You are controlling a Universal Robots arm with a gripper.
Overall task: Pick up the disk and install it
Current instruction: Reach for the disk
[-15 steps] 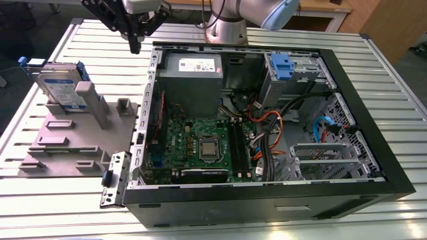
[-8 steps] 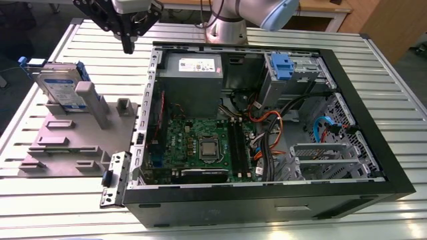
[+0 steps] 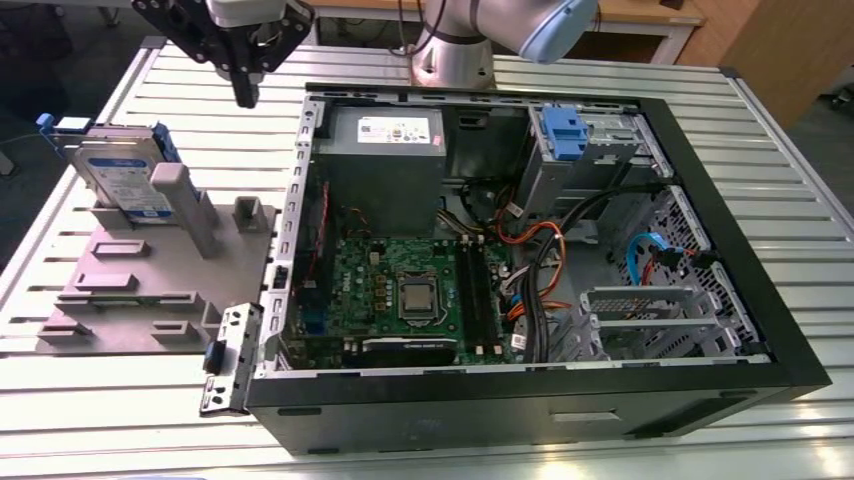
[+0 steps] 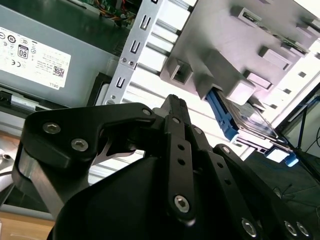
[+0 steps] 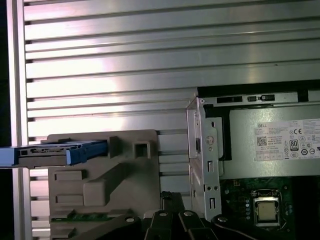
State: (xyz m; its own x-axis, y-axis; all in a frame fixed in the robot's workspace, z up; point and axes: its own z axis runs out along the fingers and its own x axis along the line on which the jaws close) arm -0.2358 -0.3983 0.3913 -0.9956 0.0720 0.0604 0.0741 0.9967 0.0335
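Observation:
The disk [image 3: 123, 178], a silver drive with a white-and-blue label in a blue carrier, stands on edge in a slot of the grey fixture [image 3: 134, 275] at the exterior view's left. My gripper [image 3: 246, 98] hangs above the table beyond the fixture, between the disk and the computer case [image 3: 534, 395], apart from both. Its fingers look shut with nothing between them. The second wrist view has the gripper [image 4: 173, 100] tip in front of the fixture, with the disk [image 4: 250, 122] past it. The first wrist view looks down on the disk [image 5: 60, 152] edge-on and the gripper [image 5: 171, 196].
The open case lies on its side on the slatted metal table [image 3: 120, 400]. It holds a grey power supply [image 3: 384, 130], a motherboard [image 3: 400, 290], cables and a drive bay with a blue latch [image 3: 563, 135]. The arm's base [image 3: 454, 60] stands behind the case.

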